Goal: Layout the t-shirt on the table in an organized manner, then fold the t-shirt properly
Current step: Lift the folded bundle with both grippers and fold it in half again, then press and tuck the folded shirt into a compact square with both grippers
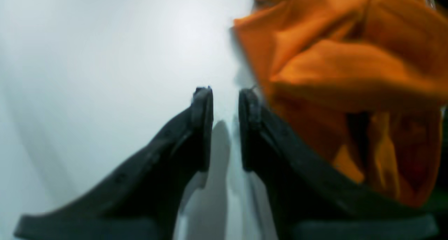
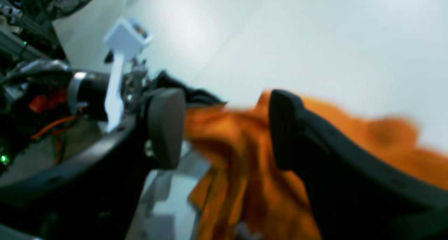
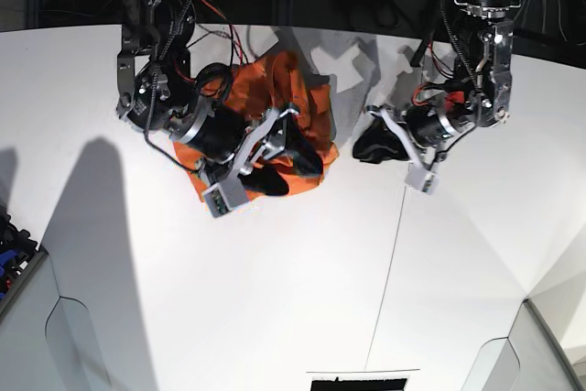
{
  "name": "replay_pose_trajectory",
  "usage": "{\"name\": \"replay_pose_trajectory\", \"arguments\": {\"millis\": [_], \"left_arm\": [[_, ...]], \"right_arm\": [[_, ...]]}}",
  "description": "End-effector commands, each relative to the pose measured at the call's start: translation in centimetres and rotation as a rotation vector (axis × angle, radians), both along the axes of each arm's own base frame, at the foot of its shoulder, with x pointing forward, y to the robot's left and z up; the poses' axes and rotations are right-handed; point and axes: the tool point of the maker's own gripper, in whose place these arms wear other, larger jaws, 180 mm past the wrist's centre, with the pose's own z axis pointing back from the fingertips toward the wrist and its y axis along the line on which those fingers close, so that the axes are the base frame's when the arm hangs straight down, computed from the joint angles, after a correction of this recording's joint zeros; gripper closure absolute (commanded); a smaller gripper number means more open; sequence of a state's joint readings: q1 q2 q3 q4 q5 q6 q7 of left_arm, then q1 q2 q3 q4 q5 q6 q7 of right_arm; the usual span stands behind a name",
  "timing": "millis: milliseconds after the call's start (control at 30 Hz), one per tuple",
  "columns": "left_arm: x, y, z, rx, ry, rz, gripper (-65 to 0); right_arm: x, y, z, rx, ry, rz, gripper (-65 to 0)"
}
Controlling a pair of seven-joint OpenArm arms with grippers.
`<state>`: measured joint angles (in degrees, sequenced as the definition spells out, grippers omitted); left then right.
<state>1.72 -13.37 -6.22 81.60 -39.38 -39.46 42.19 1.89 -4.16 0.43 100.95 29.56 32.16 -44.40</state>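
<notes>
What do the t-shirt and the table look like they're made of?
T-shirt: soft woven or knit cloth, likely cotton, matte burnt orange; it bunches into loose folds and wrinkles. Table: hard, smooth white top, probably laminate or painted board; it shows soft glare, crisp shadows and a thin dark seam.

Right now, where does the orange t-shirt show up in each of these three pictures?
Left wrist: t-shirt bunched at upper right, beside the end effector.
Right wrist: t-shirt at centre, between the spread fingers, trailing right.
Base: t-shirt crumpled at upper centre-left, under the arm.
Shared landmark: the white table.
</notes>
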Motion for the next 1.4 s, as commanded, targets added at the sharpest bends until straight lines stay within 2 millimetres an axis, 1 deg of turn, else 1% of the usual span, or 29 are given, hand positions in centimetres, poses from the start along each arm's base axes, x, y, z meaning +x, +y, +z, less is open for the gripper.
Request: {"name": "replay_pose_trajectory", "arguments": {"millis": [0, 67, 100, 133, 200, 233, 300, 367, 467, 533, 633, 700, 800, 867, 967, 1067, 1167, 1233, 1367], "left_arm": [[1.3, 0.9, 2.2, -0.024, -0.065, 0.017, -13.7], [1.7, 2.4, 3.5, -0.030, -0.089, 0.038, -13.7], [1.8, 3.0, 4.1, -0.021, -0.103, 0.036, -13.7], [1.9, 3.4, 4.9, -0.009, -0.121, 0.028, -13.7], [2.0, 3.9, 6.6, 0.026, -0.163, 0.003, -13.7], [2.2, 4.0, 7.6, 0.038, -0.191, -0.010, -13.7], [2.3, 3.7, 9.9, 0.035, -0.248, -0.038, -13.7], [1.9, 2.6, 11.6, 0.011, -0.275, -0.082, -13.7], [0.4, -0.3, 12.3, -0.047, -0.263, -0.172, -13.7], [-1.1, -2.8, 11.9, -0.084, -0.244, -0.236, -13.7], [-3.5, -7.2, 10.6, -0.131, -0.198, -0.339, -13.7], [-4.6, -9.6, 9.8, -0.133, -0.179, -0.395, -13.7], [-5.3, -12.2, 9.3, -0.132, -0.193, -0.428, -13.7], [-5.5, -13.1, 8.6, -0.122, -0.189, -0.434, -13.7], [-4.8, -13.3, 7.1, -0.105, -0.173, -0.405, -13.7], [-3.5, -12.4, 5.0, -0.071, -0.146, -0.372, -13.7], [-2.1, -11.2, 2.7, -0.006, -0.105, -0.355, -13.7], [-0.9, -10.6, 2.1, 0.005, -0.089, -0.342, -13.7], [1.8, -10.0, 2.3, 0.011, -0.099, -0.316, -13.7]], "right_arm": [[1.5, -0.2, 3.0, 0.047, -0.092, -0.019, -37.3], [3.2, -1.5, 4.3, 0.041, -0.144, -0.066, -36.1], [4.1, -2.3, 4.6, 0.018, -0.160, -0.101, -31.4], [4.9, -3.3, 4.7, -0.013, -0.170, -0.136, -23.6], [6.4, -5.3, 4.7, -0.072, -0.179, -0.205, -3.9], [7.1, -6.3, 4.8, -0.091, -0.184, -0.239, 0.0], [8.1, -8.0, 4.8, -0.109, -0.185, -0.287, 0.0], [9.0, -9.0, 4.5, -0.109, -0.186, -0.305, 0.0], [10.2, -9.8, 2.5, -0.115, -0.144, -0.309, 0.0], [10.9, -10.2, 0.5, -0.116, -0.100, -0.314, 0.0], [11.8, -10.5, -2.1, -0.107, -0.032, -0.313, 0.0], [12.0, -10.0, -3.4, -0.098, 0.001, -0.288, 0.0], [11.7, -9.2, -5.2, -0.096, 0.051, -0.256, 0.0], [11.2, -8.7, -6.0, -0.103, 0.071, -0.239, 0.0], [10.7, -8.0, -6.5, -0.112, 0.081, -0.216, 0.0], [10.5, -7.9, -6.8, -0.119, 0.090, -0.208, 0.0], [9.8, -7.7, -7.4, -0.130, 0.122, -0.183, 0.0], [9.2, -7.3, -7.8, -0.113, 0.151, -0.165, 0.0], [7.5, -6.7, -8.1, -0.064, 0.179, -0.149, 0.0]]}}
